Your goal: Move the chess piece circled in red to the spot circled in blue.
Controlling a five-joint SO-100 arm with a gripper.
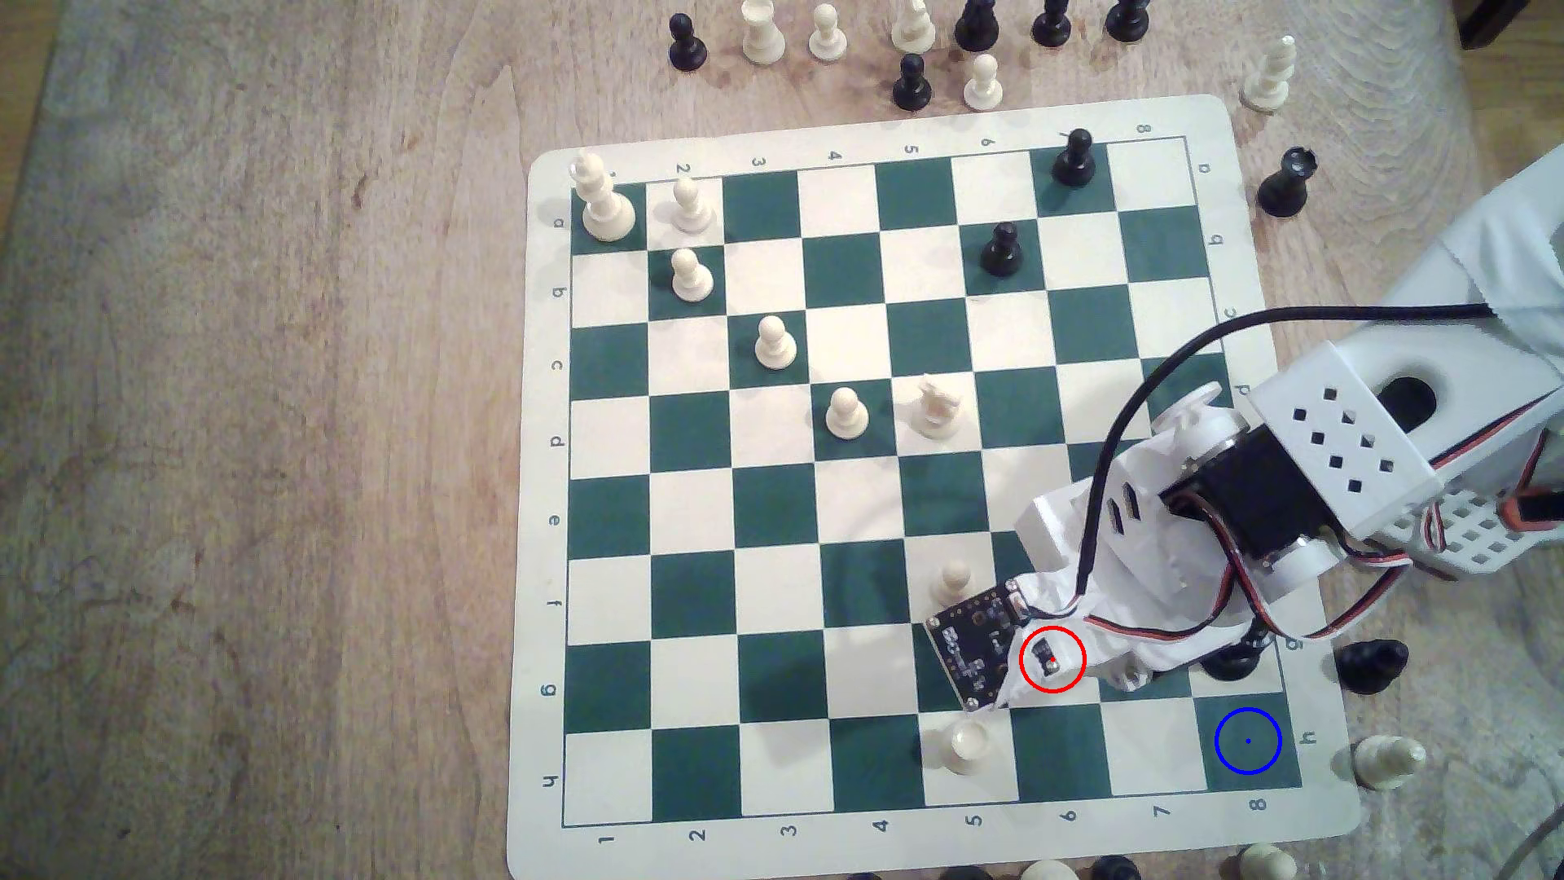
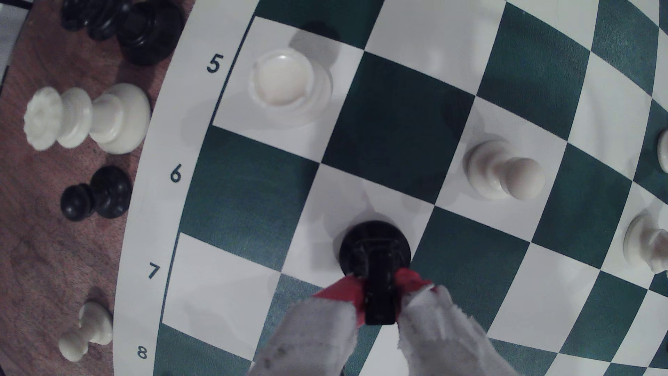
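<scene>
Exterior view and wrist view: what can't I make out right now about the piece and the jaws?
- Chess piece: in the exterior view the arm's wrist covers nearly all of it.
- Lift: the wrist view looks straight down, so whether its base is off the board can't be told.
- Gripper: cloth wrapping hides the jaws.

Warm, even light fills the exterior view, and the wooden table [image 1: 254, 423] looks slightly washed out and soft. Pieces on the board mat [image 1: 542, 541] cast only faint, short shadows. The picture is mildly blurred throughout, the mat's edge numerals barely crisp.

The wrist view is cooler and dimmer, with strong fisheye bending: the squares curve sharply toward its edges. Soft grey shadows spread beside the white pieces. The cloth-wrapped fingers [image 2: 318, 340] nearest the lens are out of focus, perhaps from closeness.
</scene>
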